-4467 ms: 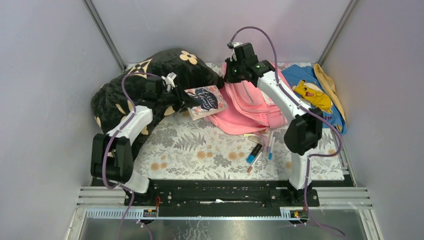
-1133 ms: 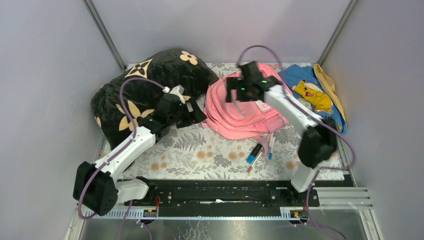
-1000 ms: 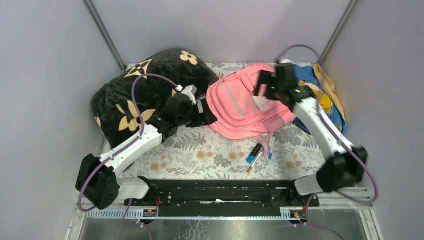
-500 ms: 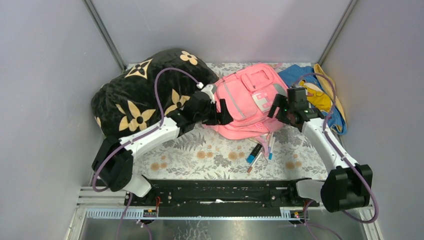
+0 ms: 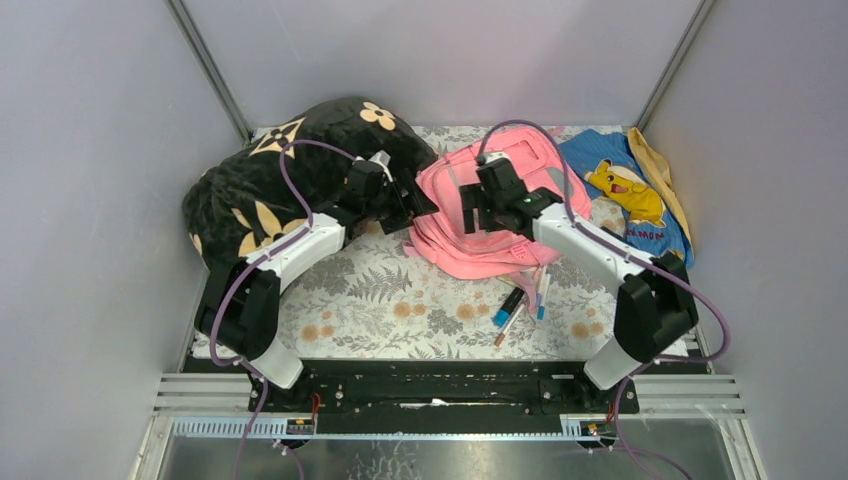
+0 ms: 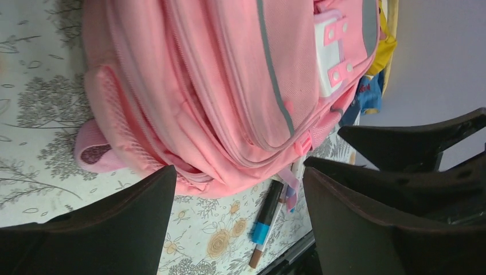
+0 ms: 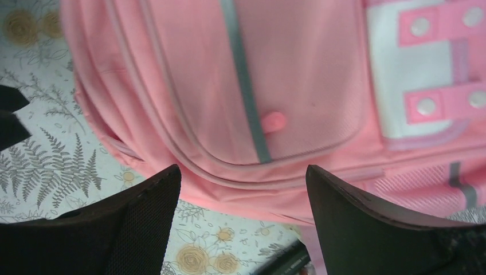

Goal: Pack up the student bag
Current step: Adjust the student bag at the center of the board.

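Item: student bag (image 5: 500, 250), pink, lying on the floral table cover (image 5: 400, 300) between black pillow (image 5: 260, 190) and blue cloth (image 5: 592, 155); pens (image 5: 515, 305) at its near edge.
Markings: red lettering under the cloth's yellow figure (image 5: 625, 188), too small to read. Tools: left gripper (image 6: 236, 172), jaws wide apart, empty, beside the bag's left edge; right gripper (image 7: 240, 172), jaws wide apart, empty, above the bag's front.

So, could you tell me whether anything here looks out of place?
Yes: several pens lie loose on the table beside the backpack's near edge instead of inside it. Nothing looks spilled or damaged.
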